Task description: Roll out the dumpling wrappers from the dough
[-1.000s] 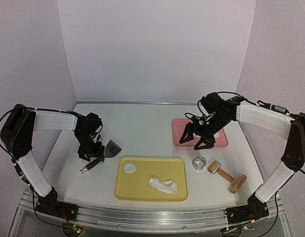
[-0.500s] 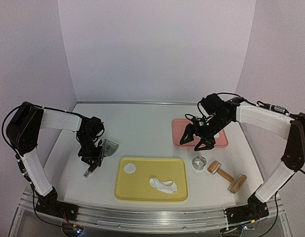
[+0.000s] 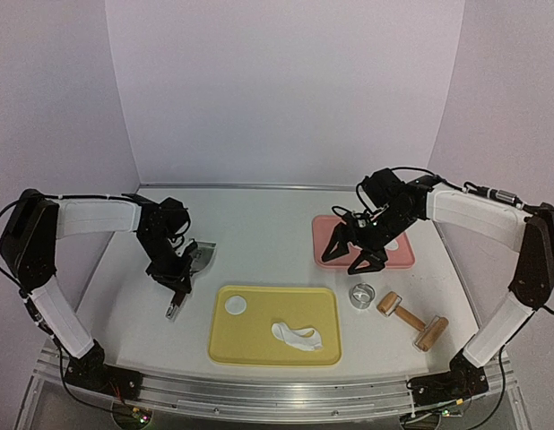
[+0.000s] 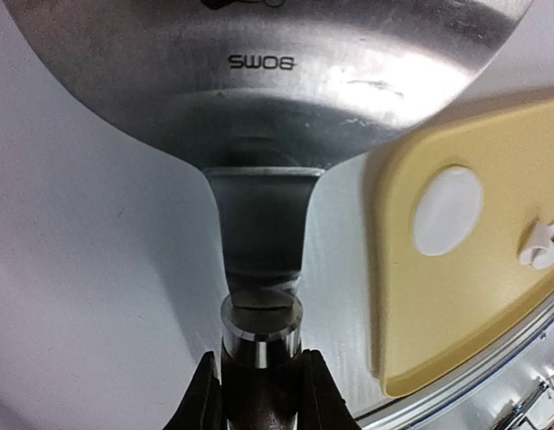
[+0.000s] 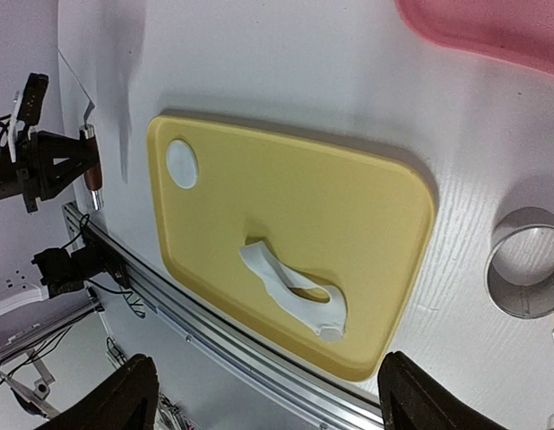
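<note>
Now: white table (image 3: 259,224). Yellow board (image 3: 259,345) at near edge, between my arms. Pink tray (image 3: 407,255) far right; right jaws spread wide above it, empty. Left jaws pinch scraper (image 4: 259,90) by handle, left of board. Irregular dough piece (image 3: 297,336) on board, near right. Round dumpling wrapper (image 3: 234,305) on board, far-left corner.

- A short mark stamped into the shiny blade of the metal scraper (image 4: 277,81), caught close up in the left wrist view, reads roughly "swos" as the camera shows it. The letters may be upside down or mirrored.
- A darker printed mark at the top edge of the same blade is cut off by the frame and cannot be read.
- No lettering is legible in the overhead or right wrist views.
</note>
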`<state>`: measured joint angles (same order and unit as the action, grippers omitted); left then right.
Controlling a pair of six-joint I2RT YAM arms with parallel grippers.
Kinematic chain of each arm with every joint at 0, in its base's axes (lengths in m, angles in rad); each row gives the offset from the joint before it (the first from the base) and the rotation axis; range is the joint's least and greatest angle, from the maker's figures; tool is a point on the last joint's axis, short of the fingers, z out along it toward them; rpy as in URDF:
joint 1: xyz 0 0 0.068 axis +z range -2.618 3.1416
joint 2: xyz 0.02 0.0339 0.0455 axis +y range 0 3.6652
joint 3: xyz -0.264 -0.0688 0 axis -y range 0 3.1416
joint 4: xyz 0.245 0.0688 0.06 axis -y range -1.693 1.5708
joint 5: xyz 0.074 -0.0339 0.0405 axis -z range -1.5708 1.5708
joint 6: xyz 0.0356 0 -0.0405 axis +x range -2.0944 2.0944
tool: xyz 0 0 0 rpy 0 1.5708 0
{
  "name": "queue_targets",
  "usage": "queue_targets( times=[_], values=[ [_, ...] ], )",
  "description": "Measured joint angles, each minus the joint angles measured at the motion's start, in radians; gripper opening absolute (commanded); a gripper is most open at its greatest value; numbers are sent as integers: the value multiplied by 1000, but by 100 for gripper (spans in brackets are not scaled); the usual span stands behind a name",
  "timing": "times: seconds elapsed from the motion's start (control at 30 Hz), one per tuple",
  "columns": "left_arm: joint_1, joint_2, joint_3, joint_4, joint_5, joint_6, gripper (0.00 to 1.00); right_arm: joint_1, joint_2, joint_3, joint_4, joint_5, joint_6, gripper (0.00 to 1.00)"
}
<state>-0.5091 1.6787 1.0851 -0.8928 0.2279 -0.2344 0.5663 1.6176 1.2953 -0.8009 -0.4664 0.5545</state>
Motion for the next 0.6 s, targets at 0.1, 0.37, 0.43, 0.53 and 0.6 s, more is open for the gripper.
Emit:
queue_targets(
  times=[0.1,0.37,0.43,0.53,0.6],
  values=[
    [-71,-60,61,-7,41,30,0,16,54,61,0,-47,3,85],
    [-303,-94,127,-15,114,56,0,54,199,212,13,-172,45,82],
    [-340,-93,127,-24,121,56,0,57,213,232,14,-200,58,77],
    [-377,-87,127,-25,121,60,0,58,216,237,16,-231,69,74],
    [-417,-71,132,-26,121,66,0,62,219,237,15,-262,76,70]
  ],
)
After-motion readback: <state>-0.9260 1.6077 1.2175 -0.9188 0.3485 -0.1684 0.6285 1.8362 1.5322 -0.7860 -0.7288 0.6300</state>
